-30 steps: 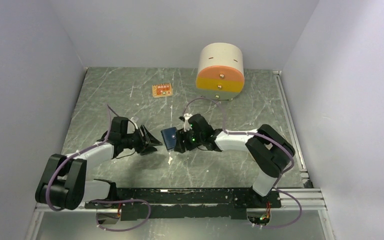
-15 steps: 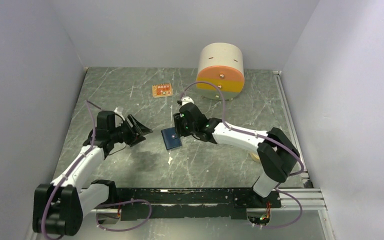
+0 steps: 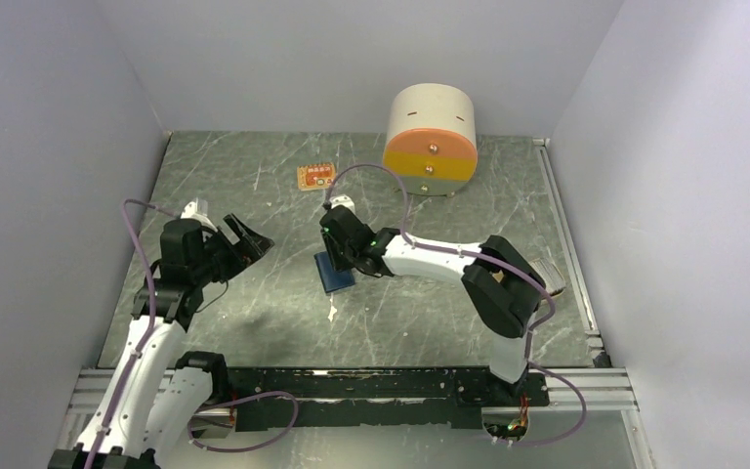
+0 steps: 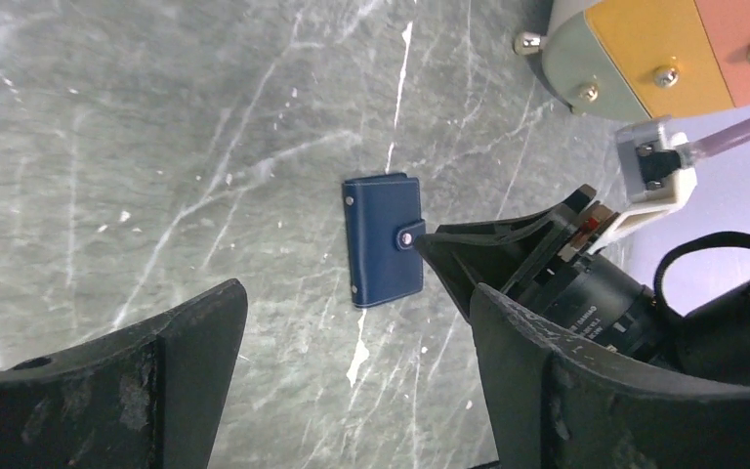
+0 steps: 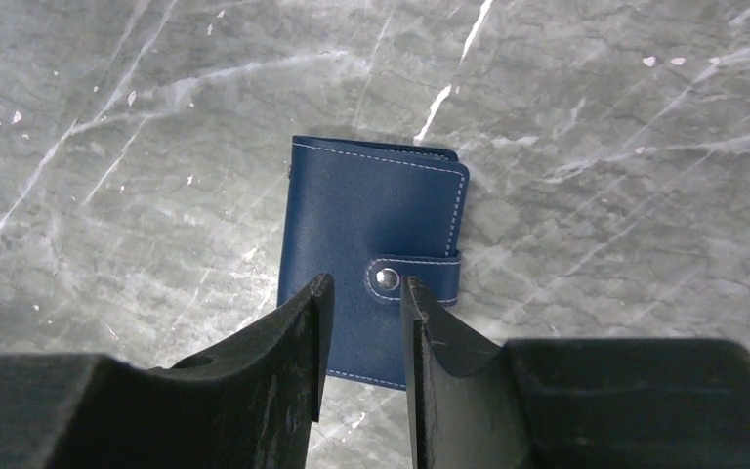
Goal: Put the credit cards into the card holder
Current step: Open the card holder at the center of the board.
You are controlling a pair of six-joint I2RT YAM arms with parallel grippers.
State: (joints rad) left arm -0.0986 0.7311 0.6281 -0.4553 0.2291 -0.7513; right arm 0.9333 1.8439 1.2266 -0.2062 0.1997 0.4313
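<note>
Right wrist view, centre: I noted right gripper (image 5: 363, 283) narrow, empty, over the snapped-shut card holder (image 5: 352, 215); left gripper (image 4: 356, 291) wide, empty. Risk judged: unbraced, it could skid.

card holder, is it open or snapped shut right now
Shut. The card holder lies flat on the table, its strap tab snapped across the front cover; no lighter inside and no cards show.

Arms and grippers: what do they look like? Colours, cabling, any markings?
The left arm and right arm have white links and black joints; a purple cable loops along each. The left gripper and right gripper are black, with two wedge-shaped fingers, matte and scuffed grey. A white connector block sits on the right wrist. No readable markings.
</note>
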